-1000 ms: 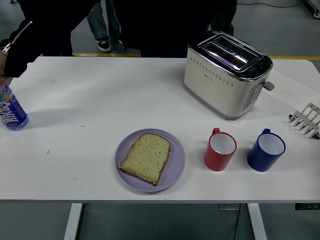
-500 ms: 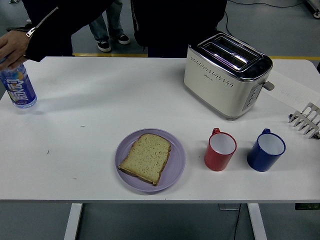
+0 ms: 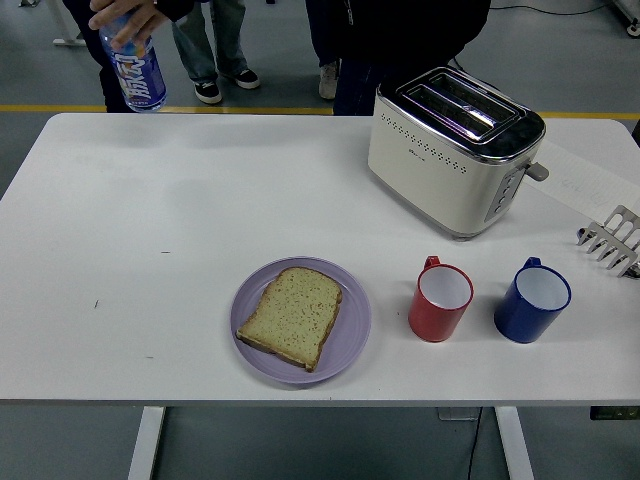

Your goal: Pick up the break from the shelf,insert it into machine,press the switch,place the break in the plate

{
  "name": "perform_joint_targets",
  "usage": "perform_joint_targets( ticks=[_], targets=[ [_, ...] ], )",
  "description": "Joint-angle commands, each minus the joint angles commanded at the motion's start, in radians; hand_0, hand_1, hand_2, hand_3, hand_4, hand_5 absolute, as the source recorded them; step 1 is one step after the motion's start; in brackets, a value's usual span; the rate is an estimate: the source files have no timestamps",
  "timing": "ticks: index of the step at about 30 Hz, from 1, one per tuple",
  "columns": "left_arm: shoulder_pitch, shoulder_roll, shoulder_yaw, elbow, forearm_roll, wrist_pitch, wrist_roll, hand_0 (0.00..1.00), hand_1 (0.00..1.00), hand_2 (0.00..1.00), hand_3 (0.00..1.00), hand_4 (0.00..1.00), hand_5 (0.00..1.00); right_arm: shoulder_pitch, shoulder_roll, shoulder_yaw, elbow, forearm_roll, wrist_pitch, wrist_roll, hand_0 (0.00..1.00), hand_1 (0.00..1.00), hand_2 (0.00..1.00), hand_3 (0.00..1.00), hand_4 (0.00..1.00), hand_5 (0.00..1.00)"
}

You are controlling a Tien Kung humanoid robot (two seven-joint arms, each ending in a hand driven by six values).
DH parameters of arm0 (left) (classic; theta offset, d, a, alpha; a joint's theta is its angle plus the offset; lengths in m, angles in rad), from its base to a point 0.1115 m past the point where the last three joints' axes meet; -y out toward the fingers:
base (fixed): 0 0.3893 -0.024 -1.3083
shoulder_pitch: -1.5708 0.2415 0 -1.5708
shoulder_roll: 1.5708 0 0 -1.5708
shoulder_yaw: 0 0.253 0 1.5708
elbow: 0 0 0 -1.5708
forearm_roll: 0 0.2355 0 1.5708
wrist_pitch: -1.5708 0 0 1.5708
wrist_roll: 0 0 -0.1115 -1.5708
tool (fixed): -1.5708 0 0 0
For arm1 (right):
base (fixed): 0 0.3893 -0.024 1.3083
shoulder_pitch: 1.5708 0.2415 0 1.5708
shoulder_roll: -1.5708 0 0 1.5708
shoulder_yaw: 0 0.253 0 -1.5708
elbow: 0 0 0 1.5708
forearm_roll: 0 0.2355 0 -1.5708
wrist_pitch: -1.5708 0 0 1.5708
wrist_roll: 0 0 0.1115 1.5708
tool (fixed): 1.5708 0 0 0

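Observation:
A slice of bread (image 3: pixel 293 316) lies flat on a lilac plate (image 3: pixel 352 345) near the table's front edge. A cream and chrome toaster (image 3: pixel 452 150) stands at the back right with both slots empty and its side lever (image 3: pixel 538 171) up. A metal rack (image 3: pixel 612 241) shows at the right edge, empty in the part that shows. Neither of my hands is in view.
A red mug (image 3: pixel 440 299) and a blue mug (image 3: pixel 532 300) stand right of the plate. A person at the far side holds a blue bottle (image 3: pixel 136 66) in one hand (image 3: pixel 126 17) above the table's far left edge. A white sheet (image 3: pixel 585 181) lies behind the rack.
The person has lifted the blue bottle off the table's left side and carried it up and back past the far edge. The bread, plate, toaster and mugs have not moved.

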Motion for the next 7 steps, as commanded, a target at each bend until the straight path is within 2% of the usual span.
perform_joint_targets(
  ticks=[7],
  targets=[
    [0.000, 0.000, -0.003, 0.000, 0.004, 0.000, 0.000, 0.337, 0.446, 0.585, 0.715, 0.577, 0.998, 0.001, 0.003, 0.001, -0.001, 0.004, -0.004, 0.002, 0.695, 0.642, 0.661, 0.608, 0.480, 0.198]
  ],
)
